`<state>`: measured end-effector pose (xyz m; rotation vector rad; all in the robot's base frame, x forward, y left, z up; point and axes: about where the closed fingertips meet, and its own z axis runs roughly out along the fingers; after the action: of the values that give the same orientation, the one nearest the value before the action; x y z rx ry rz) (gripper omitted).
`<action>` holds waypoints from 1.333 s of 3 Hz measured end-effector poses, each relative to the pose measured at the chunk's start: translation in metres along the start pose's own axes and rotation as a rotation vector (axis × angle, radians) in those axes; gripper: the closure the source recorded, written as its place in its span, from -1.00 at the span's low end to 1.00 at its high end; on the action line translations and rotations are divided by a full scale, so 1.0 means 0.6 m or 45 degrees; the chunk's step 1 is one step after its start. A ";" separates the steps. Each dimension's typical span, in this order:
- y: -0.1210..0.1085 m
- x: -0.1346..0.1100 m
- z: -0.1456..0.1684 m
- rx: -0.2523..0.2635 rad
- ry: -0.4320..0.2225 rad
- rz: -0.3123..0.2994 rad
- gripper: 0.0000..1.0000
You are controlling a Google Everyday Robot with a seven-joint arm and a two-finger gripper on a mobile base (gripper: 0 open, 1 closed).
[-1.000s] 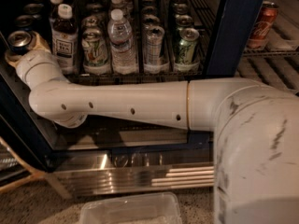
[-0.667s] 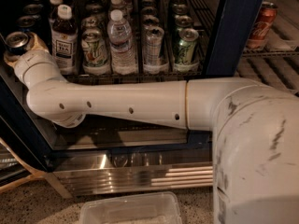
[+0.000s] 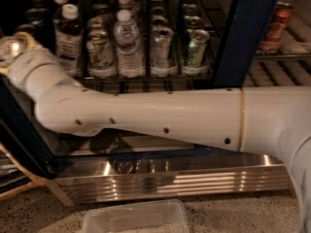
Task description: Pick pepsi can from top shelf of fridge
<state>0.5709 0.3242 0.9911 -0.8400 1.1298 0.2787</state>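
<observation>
A white robot arm (image 3: 160,115) is stretched across the frame from the right edge to the upper left, into an open fridge (image 3: 170,178). The gripper (image 3: 22,41) is placed at the upper left edge, past the rounded wrist, and is mostly hidden by it; it is closed. Just beside it, at the far left edge, only the bright silver top of a can is seen. This is judged to be the pepsi can (image 3: 9,48), though its blue side is hidden. Whether it is stood on the shelf (image 3: 146,81) or lifted off it cannot be told.

Along the shelf, in the upper middle, rows of green-white cans (image 3: 99,55), a water bottle (image 3: 129,42) and a dark bottle (image 3: 68,33) are stood. A blue door frame (image 3: 248,33) is set at the upper right, with a red can (image 3: 274,25) beyond it. A clear tub (image 3: 133,217) is placed on the floor at the bottom.

A full can is judged fairly heavy for its size and stiff, but thin-walled, smooth and possibly slick when chilled. It is best taken around the middle of its body, squarely, not by the rim.
</observation>
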 end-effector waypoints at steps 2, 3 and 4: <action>0.003 0.006 -0.005 -0.005 0.003 -0.001 1.00; 0.015 0.000 -0.069 -0.073 0.077 0.092 1.00; 0.027 -0.028 -0.134 -0.146 0.128 0.162 1.00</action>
<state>0.4991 0.2812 0.9849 -0.8922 1.2728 0.4138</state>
